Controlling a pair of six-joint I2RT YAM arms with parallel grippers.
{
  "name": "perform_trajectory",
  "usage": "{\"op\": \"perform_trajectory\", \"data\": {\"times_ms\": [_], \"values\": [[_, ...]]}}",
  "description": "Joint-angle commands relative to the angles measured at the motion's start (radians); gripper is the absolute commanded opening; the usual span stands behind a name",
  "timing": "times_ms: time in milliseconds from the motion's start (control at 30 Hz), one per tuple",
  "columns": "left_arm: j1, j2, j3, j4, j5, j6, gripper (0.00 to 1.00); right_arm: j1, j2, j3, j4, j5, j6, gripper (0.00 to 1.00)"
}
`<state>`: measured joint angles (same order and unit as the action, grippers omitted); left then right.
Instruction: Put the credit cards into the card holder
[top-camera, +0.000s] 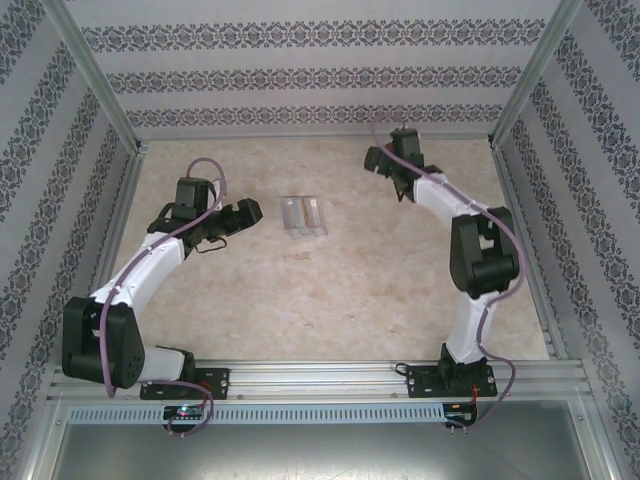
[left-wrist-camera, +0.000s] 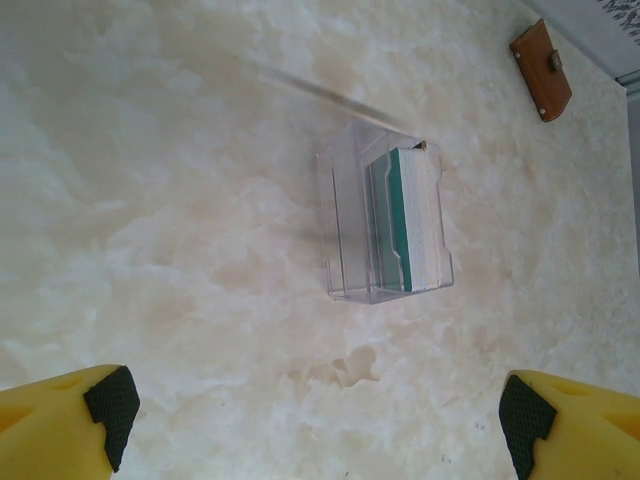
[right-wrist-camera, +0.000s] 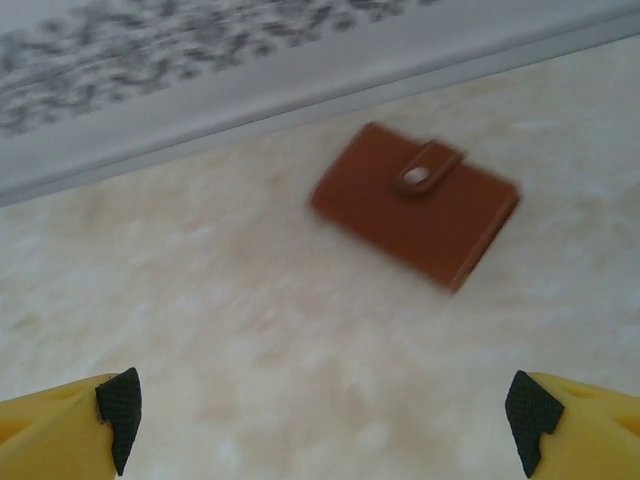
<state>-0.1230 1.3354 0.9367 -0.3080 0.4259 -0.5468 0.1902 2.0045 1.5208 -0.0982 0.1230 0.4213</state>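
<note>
Left fingers (left-wrist-camera: 110, 410) and right fingers (right-wrist-camera: 120, 410) both gape empty. We judge the credit cards (left-wrist-camera: 405, 220), packed inside a clear case (left-wrist-camera: 345, 225) near the middle of the surface (left-wrist-camera: 150, 200), may drag that light case along when pulled. The card holder (right-wrist-camera: 415, 205), clasped shut near the far right corner, could skid.

No text, label, brand, number or sign can be read. The wall bands (top-camera: 300, 35) carry only a repeating ornamental pattern, and the card holder (right-wrist-camera: 410, 205) near the table's far edge shows a plain face and snap tab without lettering.
</note>
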Motion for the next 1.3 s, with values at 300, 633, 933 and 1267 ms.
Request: {"op": "perform_trajectory", "data": {"times_ms": [300, 633, 933, 1267], "values": [[-0.006, -0.167, -0.044, -0.141, -0.102, 0.037, 0.96, -0.133, 0.401, 0.661, -0.484, -0.128, -0.058, 0.85], [-0.006, -0.145, -0.052, -0.124, -0.095, 0.018, 0.96, -0.201, 0.513, 0.750, -0.479, -0.327, 0.236, 0.75], [-0.005, -0.121, -0.057, -0.104, -0.089, 0.014, 0.96, -0.213, 0.441, 0.582, -0.371, -0.396, 0.491, 0.72], [-0.006, -0.076, -0.044, -0.088, -0.086, 0.007, 0.96, -0.225, 0.376, 0.446, -0.271, -0.345, 0.772, 0.68]]}}
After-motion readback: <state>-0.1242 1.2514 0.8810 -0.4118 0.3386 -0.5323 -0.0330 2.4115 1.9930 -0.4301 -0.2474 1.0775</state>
